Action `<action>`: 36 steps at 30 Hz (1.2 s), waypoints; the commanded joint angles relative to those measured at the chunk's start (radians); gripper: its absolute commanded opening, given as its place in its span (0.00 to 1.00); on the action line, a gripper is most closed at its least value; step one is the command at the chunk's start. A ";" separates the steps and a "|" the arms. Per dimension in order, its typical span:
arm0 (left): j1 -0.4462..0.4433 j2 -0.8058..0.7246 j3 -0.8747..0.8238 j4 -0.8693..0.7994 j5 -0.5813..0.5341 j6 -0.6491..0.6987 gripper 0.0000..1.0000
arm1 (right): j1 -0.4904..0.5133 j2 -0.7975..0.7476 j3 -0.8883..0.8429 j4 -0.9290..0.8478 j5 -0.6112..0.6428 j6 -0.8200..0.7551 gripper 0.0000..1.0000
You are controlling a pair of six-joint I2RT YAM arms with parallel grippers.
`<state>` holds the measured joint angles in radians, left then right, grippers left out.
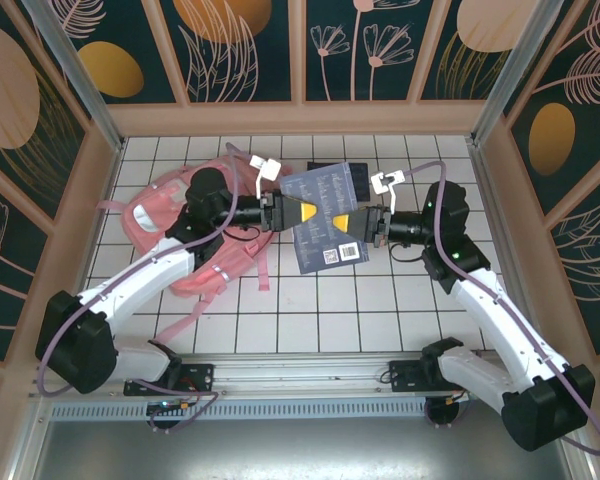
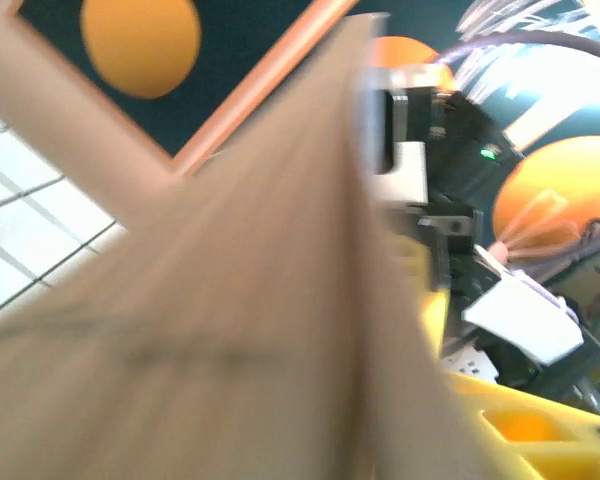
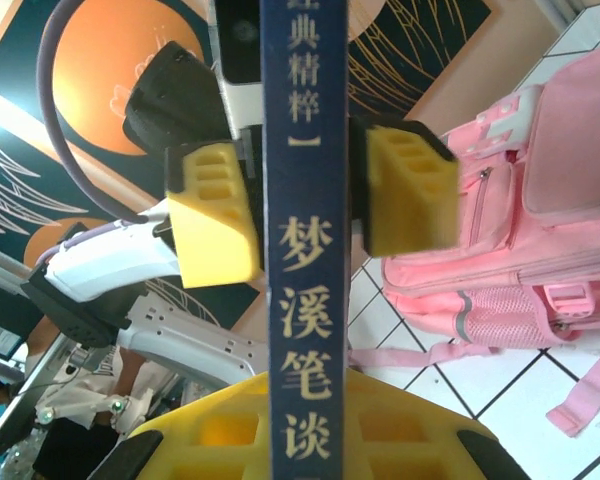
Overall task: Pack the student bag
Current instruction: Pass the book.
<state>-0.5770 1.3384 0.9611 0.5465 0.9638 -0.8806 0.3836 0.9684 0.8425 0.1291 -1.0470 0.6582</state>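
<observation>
While right fingers (image 1: 343, 221) clamp dark blue book (image 1: 325, 200) midair, left fingers (image 3: 215, 215) straddle its page edge, grip uncertain. Student bag (image 1: 152, 220) lies on surface (image 1: 310, 310) behind and below left fingers, far side from right fingers; left arm (image 1: 150, 275) nearer.

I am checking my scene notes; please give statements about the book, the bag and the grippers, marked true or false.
1. The right gripper is shut on the blue book. True.
2. The student bag lies on the table's right side. False: it lies on the left side.
3. The left gripper has its fingers on both sides of the book's page edge. True.
4. The book is inside the bag. False: it is held above the table, outside the bag.
</observation>
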 commanded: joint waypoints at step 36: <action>-0.045 -0.121 -0.267 0.765 -0.504 -0.336 0.00 | 0.422 -0.024 -0.278 0.939 0.810 0.138 0.62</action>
<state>-0.6121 1.2205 0.6987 1.2140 0.4854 -1.1965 0.7986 0.9249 0.5262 0.9535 -0.2802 0.8104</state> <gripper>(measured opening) 0.123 0.622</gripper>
